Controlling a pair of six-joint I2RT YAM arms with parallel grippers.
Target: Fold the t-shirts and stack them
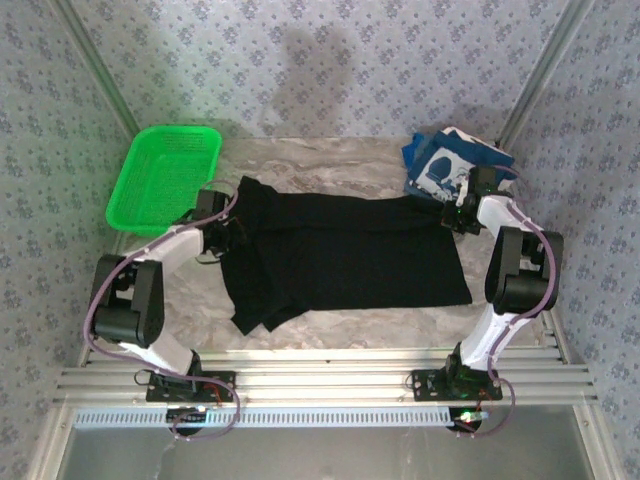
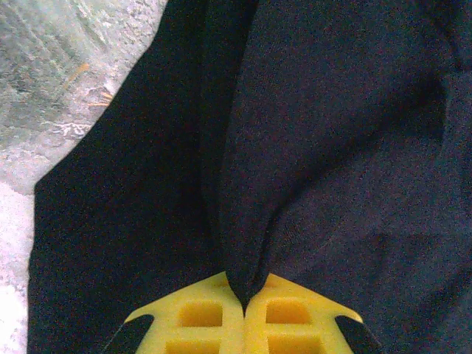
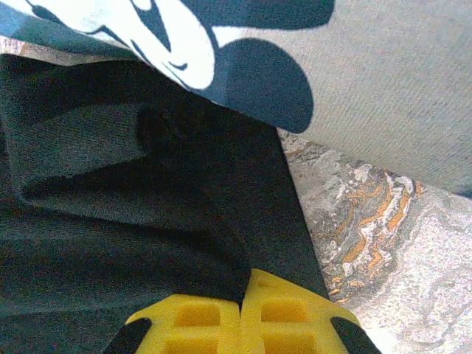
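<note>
Left gripper (image 2: 243, 295) & right gripper (image 3: 242, 299) are each pinched shut on the far edge of the black t-shirt (image 1: 350, 255) spread mid-table, navy t-shirt (image 1: 445, 165) by its far-right corner, so imo both should pull evenly w/o slack.

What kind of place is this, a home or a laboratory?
Probably a robot test cell, not a home: the left arm and right arm are bolted to a metal rail frame, patterned walls enclose the table, and a black t-shirt lies spread for folding.
</note>
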